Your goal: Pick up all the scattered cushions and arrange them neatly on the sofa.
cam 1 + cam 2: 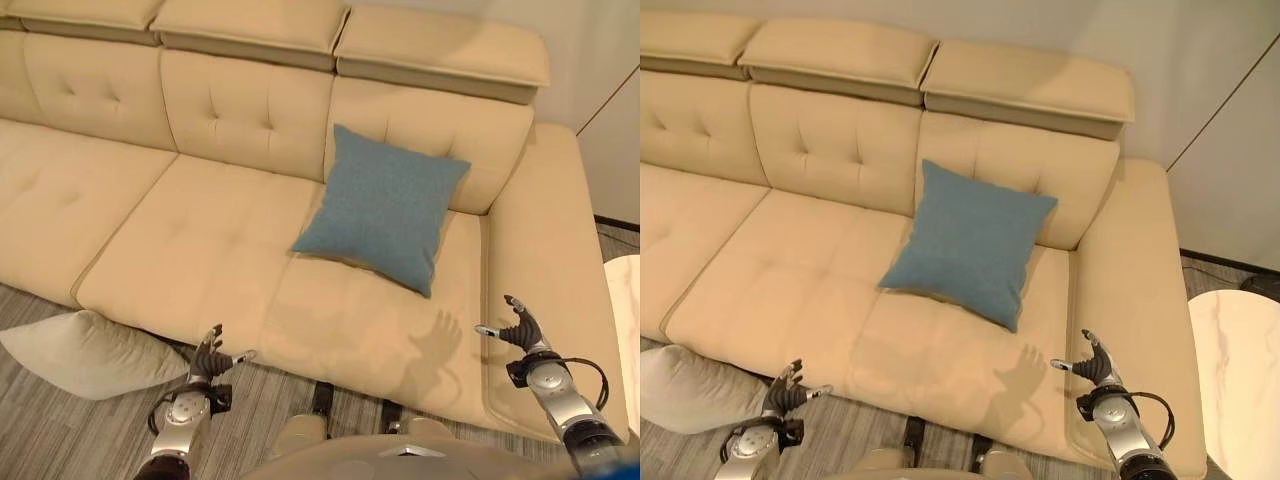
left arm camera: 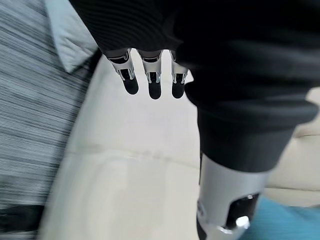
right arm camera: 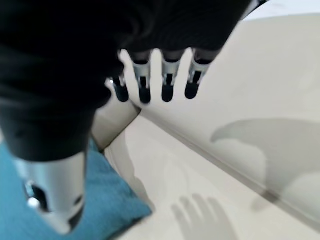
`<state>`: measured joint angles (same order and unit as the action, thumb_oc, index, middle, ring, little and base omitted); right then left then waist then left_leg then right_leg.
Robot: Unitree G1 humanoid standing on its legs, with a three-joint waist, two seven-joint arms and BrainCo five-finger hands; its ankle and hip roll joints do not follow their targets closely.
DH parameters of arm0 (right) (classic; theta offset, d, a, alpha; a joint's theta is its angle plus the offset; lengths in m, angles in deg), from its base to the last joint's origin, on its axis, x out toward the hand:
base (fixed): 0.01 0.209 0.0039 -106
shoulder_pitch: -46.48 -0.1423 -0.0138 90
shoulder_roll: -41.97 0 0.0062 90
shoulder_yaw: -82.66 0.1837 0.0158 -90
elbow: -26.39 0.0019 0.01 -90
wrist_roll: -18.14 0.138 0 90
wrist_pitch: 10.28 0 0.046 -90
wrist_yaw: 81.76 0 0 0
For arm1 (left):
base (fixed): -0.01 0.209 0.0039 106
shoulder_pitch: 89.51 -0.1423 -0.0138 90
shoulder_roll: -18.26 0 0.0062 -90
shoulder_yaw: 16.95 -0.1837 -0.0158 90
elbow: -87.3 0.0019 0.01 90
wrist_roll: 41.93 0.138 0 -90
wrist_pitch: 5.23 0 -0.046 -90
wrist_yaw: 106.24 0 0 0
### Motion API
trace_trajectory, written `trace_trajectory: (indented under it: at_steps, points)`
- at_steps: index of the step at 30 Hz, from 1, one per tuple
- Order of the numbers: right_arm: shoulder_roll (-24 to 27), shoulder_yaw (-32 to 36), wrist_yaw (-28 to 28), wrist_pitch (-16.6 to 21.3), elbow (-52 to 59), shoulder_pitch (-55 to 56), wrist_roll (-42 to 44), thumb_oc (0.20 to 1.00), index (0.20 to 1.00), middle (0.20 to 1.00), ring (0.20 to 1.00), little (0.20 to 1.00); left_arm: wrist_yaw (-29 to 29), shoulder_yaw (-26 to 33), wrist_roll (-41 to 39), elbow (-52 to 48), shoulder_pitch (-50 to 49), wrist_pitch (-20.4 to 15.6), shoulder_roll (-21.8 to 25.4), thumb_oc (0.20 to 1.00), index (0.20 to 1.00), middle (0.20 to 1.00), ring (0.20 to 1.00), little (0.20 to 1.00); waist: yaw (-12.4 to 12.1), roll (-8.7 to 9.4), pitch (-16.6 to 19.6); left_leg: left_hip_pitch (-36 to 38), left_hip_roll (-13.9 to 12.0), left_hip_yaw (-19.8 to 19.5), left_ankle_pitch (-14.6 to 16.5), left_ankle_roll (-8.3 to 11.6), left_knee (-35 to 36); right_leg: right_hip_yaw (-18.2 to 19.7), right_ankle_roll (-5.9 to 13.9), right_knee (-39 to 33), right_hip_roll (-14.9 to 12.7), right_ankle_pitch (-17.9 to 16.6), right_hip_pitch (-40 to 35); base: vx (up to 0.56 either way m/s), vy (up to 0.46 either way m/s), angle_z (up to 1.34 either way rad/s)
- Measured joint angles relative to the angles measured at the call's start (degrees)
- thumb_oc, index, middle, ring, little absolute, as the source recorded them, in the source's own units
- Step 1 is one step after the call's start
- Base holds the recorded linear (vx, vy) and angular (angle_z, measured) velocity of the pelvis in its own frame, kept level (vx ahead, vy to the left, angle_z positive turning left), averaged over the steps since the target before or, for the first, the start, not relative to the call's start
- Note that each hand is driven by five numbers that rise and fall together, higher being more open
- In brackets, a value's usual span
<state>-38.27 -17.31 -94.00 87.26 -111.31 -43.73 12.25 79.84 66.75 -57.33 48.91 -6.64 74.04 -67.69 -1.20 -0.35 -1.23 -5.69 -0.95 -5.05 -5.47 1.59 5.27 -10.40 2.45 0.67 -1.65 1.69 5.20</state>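
left eye view has a blue cushion (image 1: 385, 207) leaning on the sofa (image 1: 200, 240) backrest, a grey cushion (image 1: 85, 352) on the floor by its front edge, left hand (image 1: 207, 358) and right hand (image 1: 518, 327) both spread, holding nothing.

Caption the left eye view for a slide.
Blue cushion leaning on the sofa, grey cushion on the floor, both hands open.

Living room of a home.
Marked by a tufted cream sofa (image 1: 250, 230) with a blue cushion (image 1: 385, 208) leaning on its backrest, a pale cushion (image 1: 85, 352) on grey wood-look floor (image 1: 60, 435) below its front edge.
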Motion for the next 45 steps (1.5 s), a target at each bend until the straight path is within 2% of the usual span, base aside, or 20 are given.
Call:
trace_trajectory:
  at_steps: [5,10,14,15,17,18,19,20,22,24,27,31,32,37,38,39,40,42,43,45]
  points:
    - [-4.9,-3.6,1.7,-0.6,-17.4,0.1,-0.8,1.0,1.0,1.0,1.0,1.0,-1.5,1.6,5.4,19.6,-0.3,1.7,-5.0,1.0,1.0,1.0,1.0,1.0,-1.2,0.78,1.1,5.7,0.4,0.4,1.9,-0.3,0.3,0.1,0.08,-5.6,0.1,-1.6,-8.5,0.06,0.077,-0.02]
    - [-5.9,-2.4,2.5,-1.7,-22.7,0.7,-2.2,1.0,1.0,1.0,1.0,1.0,-2.0,1.8,9.5,21.1,-1.7,2.8,-4.9,1.0,1.0,1.0,1.0,1.0,-3.2,0.48,-0.5,7.7,1.0,-0.5,1.9,-1.47,0.0,0.0,0.66,-1.1,-0.5,-0.1,-9.1,-0.11,0.037,0.1]
    - [-7.9,-1.9,2.2,-2.2,-23.0,0.3,-1.5,1.0,1.0,1.0,1.0,1.0,-1.1,0.1,10.4,21.5,2.6,3.0,-3.6,1.0,1.0,1.0,1.0,1.0,-1.3,1.05,-2.4,5.6,2.5,-7.4,0.4,-1.05,-0.8,9.9,0.45,8.3,0.7,6.7,-6.0,-0.18,-0.103,0.92]
    - [-8.9,-2.0,2.4,-2.7,-23.4,-0.2,-1.4,1.0,1.0,1.0,1.0,1.0,-0.7,0.0,10.4,19.6,4.0,2.8,-3.7,1.0,1.0,1.0,1.0,1.0,-2.4,1.52,-2.9,3.8,2.3,-9.0,-0.8,-0.3,-0.4,9.8,-1.56,5.7,1.3,6.2,-5.8,-0.15,-0.151,0.77]
    - [-9.1,-2.5,2.2,-2.7,-23.3,-1.3,-1.0,1.0,1.0,1.0,1.0,1.0,-0.6,-0.5,10.4,19.5,3.0,2.9,-4.5,1.0,1.0,1.0,1.0,1.0,-2.9,0.33,-3.2,1.6,1.8,-11.4,-1.9,1.34,-1.7,9.8,-1.75,5.1,4.0,5.2,-6.3,-0.28,-0.199,0.97]
    - [-9.5,-3.6,2.1,-2.8,-23.6,-0.4,-0.8,1.0,1.0,1.0,1.0,1.0,-0.6,-0.5,10.3,19.2,4.6,2.9,-4.0,1.0,1.0,1.0,1.0,1.0,-2.4,-0.17,-3.6,-1.0,1.7,-15.8,-2.6,3.9,-2.6,10.4,-3.17,3.8,7.1,5.9,-6.1,-0.31,-0.129,2.05]
    - [-9.3,-4.2,2.2,-2.9,-23.9,0.1,-0.3,1.0,1.0,1.0,1.0,1.0,-0.4,-1.3,10.3,18.0,6.5,2.5,-4.4,1.0,1.0,1.0,1.0,1.0,-2.7,-0.06,-3.9,-3.8,1.7,-18.7,-3.5,7.48,-1.3,11.6,-7.25,2.0,9.7,4.0,-5.6,-0.41,-0.1,2.7]
    - [-9.3,-4.2,1.9,-3.0,-24.4,-2.9,0.1,1.0,1.0,1.0,1.0,1.0,0.4,-3.3,10.3,17.5,8.7,3.0,-4.4,1.0,1.0,1.0,1.0,1.0,-4.0,2.87,-7.4,-8.5,2.9,-15.5,1.7,7.63,-6.1,7.8,-11.03,0.4,7.1,0.5,-3.7,-0.41,-0.025,2.07]
    - [-8.4,-4.2,1.3,-2.8,-24.6,-6.3,0.1,1.0,1.0,1.0,1.0,1.0,0.5,-3.3,10.3,20.0,7.7,3.7,-4.8,1.0,1.0,1.0,1.0,1.0,-4.3,4.81,-8.8,-8.0,3.8,-7.7,2.8,6.34,-10.4,6.2,-11.38,-1.0,4.6,-1.5,-3.3,-0.29,0.017,0.95]
    - [-7.6,-3.9,0.8,-2.9,-24.8,-6.6,0.2,1.0,1.0,1.0,1.0,1.0,0.6,-3.1,10.4,21.0,7.2,3.8,-4.9,1.0,1.0,1.0,1.0,1.0,-2.8,4.86,-9.2,-5.0,3.3,-0.8,6.7,4.1,-17.1,3.6,-10.55,-3.1,3.1,-2.8,-4.5,-0.11,0.043,0.8]
    - [-7.7,-3.6,0.9,-3.0,-25.2,-5.6,0.1,1.0,1.0,1.0,1.0,1.0,0.7,-2.6,10.4,21.6,7.2,3.9,-5.0,1.0,1.0,1.0,1.0,1.0,-0.9,4.72,-9.5,2.0,1.7,2.4,9.3,4.79,-17.3,-2.3,-9.33,-5.6,1.8,-4.5,-5.2,-0.11,0.084,0.82]
    - [-7.6,-1.7,1.4,-4.0,-25.5,-1.6,0.2,1.0,1.0,1.0,1.0,1.0,1.3,-2.9,10.6,19.4,9.8,3.8,-6.3,1.0,1.0,1.0,1.0,1.0,2.3,3.06,-8.8,9.9,-3.3,14.4,10.5,3.86,-6.7,-9.6,-6.66,-5.9,0.5,-4.8,-4.9,-0.03,0.212,1.15]
    - [-8.4,-1.2,1.7,-4.5,-25.6,-2.6,0.2,1.0,1.0,1.0,1.0,1.0,1.3,-3.6,11.2,19.7,9.7,4.0,-6.4,1.0,1.0,1.0,1.0,1.0,1.1,3.51,-7.8,11.3,-1.8,12.0,8.4,-0.61,-1.5,-9.6,-4.72,-4.1,-0.8,-5.5,-3.2,-0.04,0.213,0.65]
    - [-11.4,-2.2,2.1,-4.7,-24.5,-3.5,0.0,1.0,1.0,1.0,1.0,1.0,1.3,-2.0,11.7,19.7,5.9,4.3,-3.4,1.0,1.0,1.0,1.0,1.0,-1.0,6.13,-4.5,10.9,4.7,8.1,6.7,-5.48,-1.1,-5.4,0.13,9.0,-8.3,-2.8,1.8,0.0,0.164,0.47]
    - [-11.4,-2.4,2.2,-4.8,-24.1,-2.7,0.0,1.0,1.0,1.0,1.0,1.0,1.3,-2.1,11.7,19.4,7.1,4.2,-2.6,1.0,1.0,1.0,1.0,1.0,-0.1,5.48,-4.8,11.2,4.7,4.8,6.1,-6.49,-0.9,-0.6,1.23,14.3,-7.1,2.3,3.5,0.09,0.101,1.35]
    - [-11.5,-2.6,2.3,-4.7,-24.1,-3.6,0.0,1.0,1.0,1.0,1.0,1.0,1.3,-2.1,11.7,19.5,7.2,4.3,-1.6,1.0,1.0,1.0,1.0,1.0,0.0,5.56,-4.7,10.9,5.4,3.2,5.8,-6.71,-0.2,8.6,3.22,16.0,-2.9,4.0,6.4,0.17,0.088,1.2]
    - [-11.3,-3.1,2.3,-4.7,-24.0,-4.4,0.0,1.0,1.0,1.0,1.0,1.0,1.3,-2.1,11.7,19.5,6.9,4.3,-1.7,1.0,1.0,1.0,1.0,1.0,0.2,5.54,-4.8,10.7,6.1,2.9,5.6,-7.01,-0.2,11.3,2.83,17.1,-0.9,4.2,8.6,0.2,0.037,0.64]
    - [-11.9,-4.2,2.3,-4.7,-23.5,-5.2,0.0,1.0,1.0,1.0,1.0,1.0,1.3,-2.3,11.7,19.5,7.2,4.3,-2.0,1.0,1.0,1.0,1.0,1.0,0.1,5.05,-5.1,11.0,6.5,1.0,6.1,-6.74,-0.3,11.6,2.04,16.4,2.3,3.9,10.4,0.21,0.005,0.67]
    - [-12.2,-4.5,2.4,-4.8,-23.7,-3.9,0.0,1.0,1.0,1.0,1.0,1.0,1.3,-2.7,12.0,19.9,8.5,4.3,-2.4,1.0,1.0,1.0,1.0,1.0,1.4,4.37,-5.5,11.0,6.4,-4.4,6.3,-6.69,-0.8,10.3,1.61,14.1,4.1,3.5,10.1,0.13,-0.035,1.57]
    - [-12.3,-4.4,2.6,-5.0,-25.3,-2.3,0.0,1.0,1.0,1.0,1.0,1.0,1.3,-2.8,12.6,19.6,9.2,4.1,-2.7,1.0,1.0,1.0,1.0,1.0,1.2,5.5,-5.1,12.0,7.4,-7.1,6.0,-6.6,-0.3,8.6,-1.03,7.3,3.1,-0.9,7.4,0.15,-0.088,1.37]
